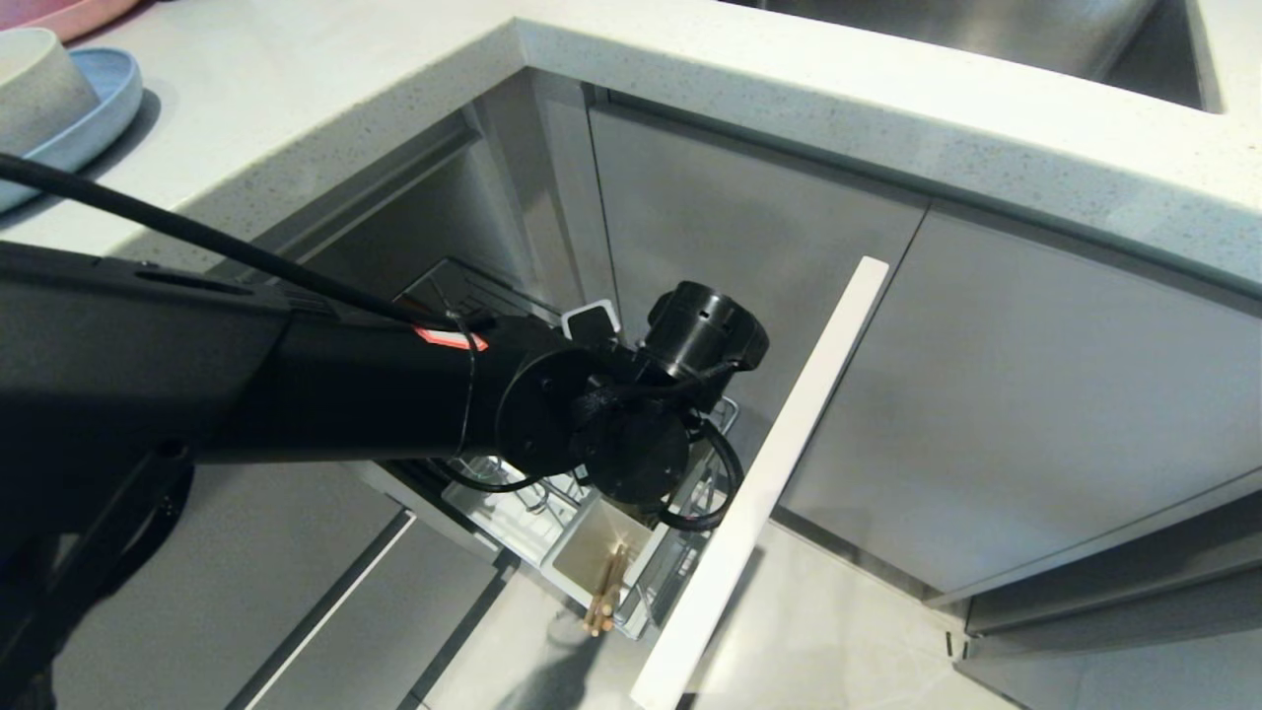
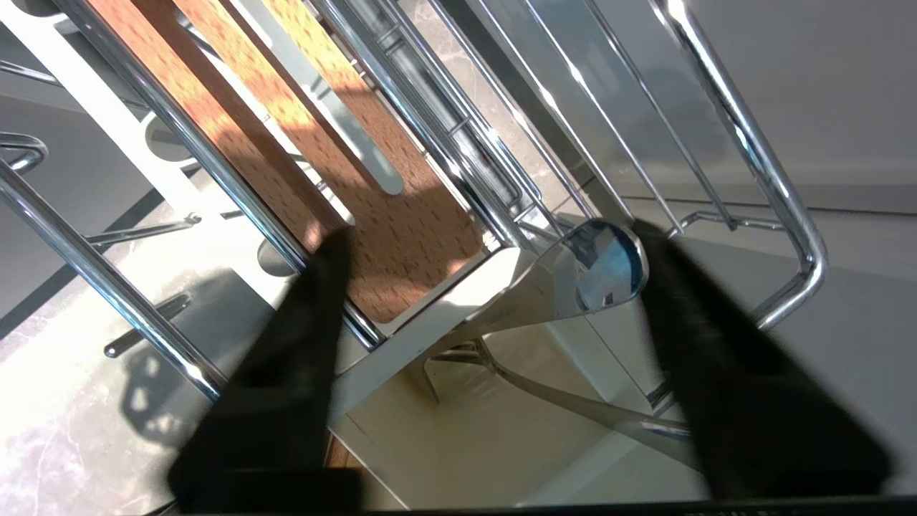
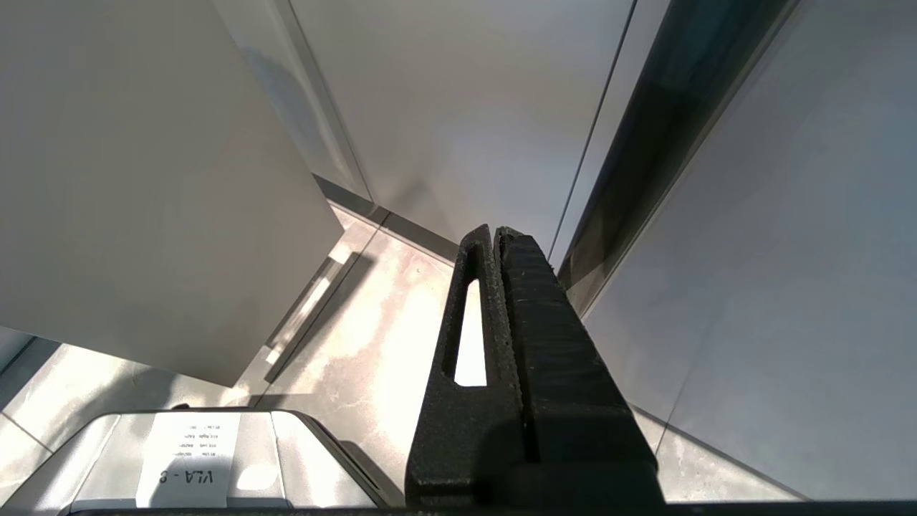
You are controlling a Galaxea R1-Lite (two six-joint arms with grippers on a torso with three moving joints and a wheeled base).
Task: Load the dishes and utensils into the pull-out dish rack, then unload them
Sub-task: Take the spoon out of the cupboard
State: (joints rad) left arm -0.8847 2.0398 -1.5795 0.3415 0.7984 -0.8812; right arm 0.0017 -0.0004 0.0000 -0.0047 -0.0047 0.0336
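Head view shows the pale speckled countertop [image 1: 887, 108] wrapping the corner, with grey cabinet fronts below it. At the countertop's far left edge the pale-blue plate [image 1: 94, 123] lies flat with the off-white bowl [image 1: 35, 89] sitting on it, and a sliver of a pink plate [image 1: 69, 15] shows just behind them. Below the countertop's inner corner the pull-out dish rack [image 1: 513, 518] stands drawn out, its door front [image 1: 764, 483] seen edge-on as a long white bar. The left arm [image 1: 345, 394] reaches across from the left and hangs over the rack, hiding most of it. In the rack's end nearest the door front sits the white caddy [image 1: 582, 552], and the wooden chopsticks [image 1: 603, 592] stand in it, leaning over its near rim.

In the left wrist view the left gripper [image 2: 487, 247] points down into the rack, fingers spread, one on each side of a silver spoon [image 2: 594, 269]. The spoon's bowl lies just beside one finger; whether it touches cannot be told. The spoon's handle runs down into the caddy [image 2: 444, 322], beside the rack's tan wooden strip [image 2: 401, 236] and chrome wires [image 2: 752, 143].

In the right wrist view the right gripper [image 3: 494, 236] hangs well above the floor beside a cabinet front, fingers pressed together on nothing.
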